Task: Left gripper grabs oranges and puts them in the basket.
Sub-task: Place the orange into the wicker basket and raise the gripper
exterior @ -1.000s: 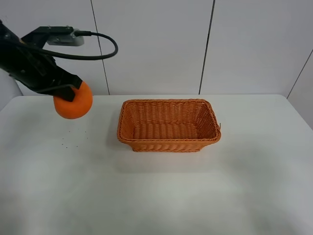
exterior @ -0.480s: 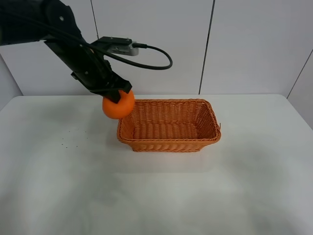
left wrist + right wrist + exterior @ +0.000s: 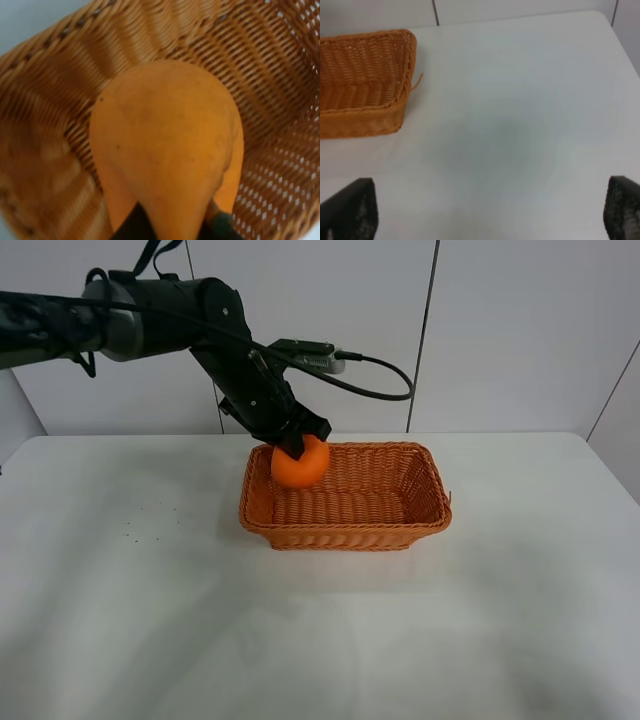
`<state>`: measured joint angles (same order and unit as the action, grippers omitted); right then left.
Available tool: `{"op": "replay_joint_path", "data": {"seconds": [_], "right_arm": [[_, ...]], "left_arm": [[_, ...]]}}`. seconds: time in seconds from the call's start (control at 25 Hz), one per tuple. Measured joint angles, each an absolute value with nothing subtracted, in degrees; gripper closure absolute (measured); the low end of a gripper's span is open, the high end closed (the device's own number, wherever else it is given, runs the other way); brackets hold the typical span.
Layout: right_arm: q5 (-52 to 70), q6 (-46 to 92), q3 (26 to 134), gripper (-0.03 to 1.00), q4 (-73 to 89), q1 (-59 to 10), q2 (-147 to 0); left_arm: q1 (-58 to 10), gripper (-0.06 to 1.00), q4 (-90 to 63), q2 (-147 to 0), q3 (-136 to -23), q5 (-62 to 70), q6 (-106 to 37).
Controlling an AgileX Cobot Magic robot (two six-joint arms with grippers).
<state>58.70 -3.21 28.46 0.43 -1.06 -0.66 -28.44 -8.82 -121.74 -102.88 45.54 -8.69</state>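
Left gripper (image 3: pixel 297 444) is clamped on the orange (image 3: pixel 300 465), which hangs right beneath it — over the basket (image 3: pixel 345 536), whose end wall lies just beside. Let go here, the round fruit may strike that rim and roll out.

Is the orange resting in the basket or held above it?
Held. The left hand is shut on the orange, which hangs over the left end of the basket, at rim height.

No text, label or number could be read in any view. Nothing carried a legible brand or sign.
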Motion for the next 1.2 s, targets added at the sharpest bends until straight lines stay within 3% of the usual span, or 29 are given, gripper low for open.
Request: {"op": "replay_joint_path", "data": {"seconds": [1.2], "right_arm": [[58.7,-3.2,28.5,0.27,0.4,-1.1,-0.7]], "left_arm": [[-31.3,0.82,-10.4,-135.4,-110.2,41.5,-11.4]]}}
